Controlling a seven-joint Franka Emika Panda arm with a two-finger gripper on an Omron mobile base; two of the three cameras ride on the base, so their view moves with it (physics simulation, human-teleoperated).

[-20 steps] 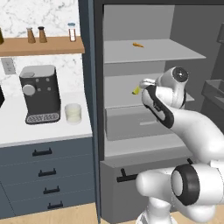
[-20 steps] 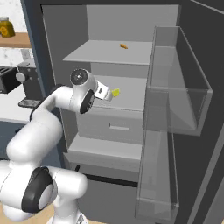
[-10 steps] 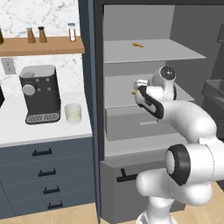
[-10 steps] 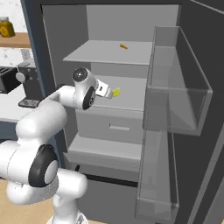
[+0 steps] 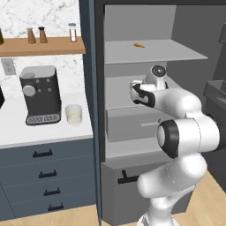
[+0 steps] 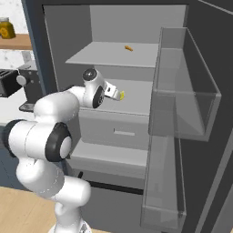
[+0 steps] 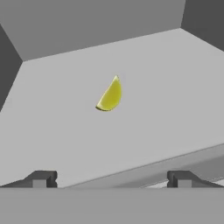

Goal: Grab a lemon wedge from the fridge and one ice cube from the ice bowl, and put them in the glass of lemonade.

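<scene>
Yellow lemon wedge (image 7: 109, 94) on fridge (image 6: 109, 54) shelf — gripper (image 7: 111, 179) spread wide, holding nothing; no readable writing.

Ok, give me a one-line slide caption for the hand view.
Open gripper at the edge of a grey fridge shelf, lined up with the lemon wedge lying ahead of it, not yet touched.

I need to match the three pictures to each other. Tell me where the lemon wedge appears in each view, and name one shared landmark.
Left base view: I cannot pick the wedge out; the arm stands before the middle shelf.
Right base view: lemon wedge on the fridge's middle shelf, just right of the hand.
Hand view: above centre, lying on the shelf beyond the fingertips.
Shared landmark: that grey middle shelf.
</scene>
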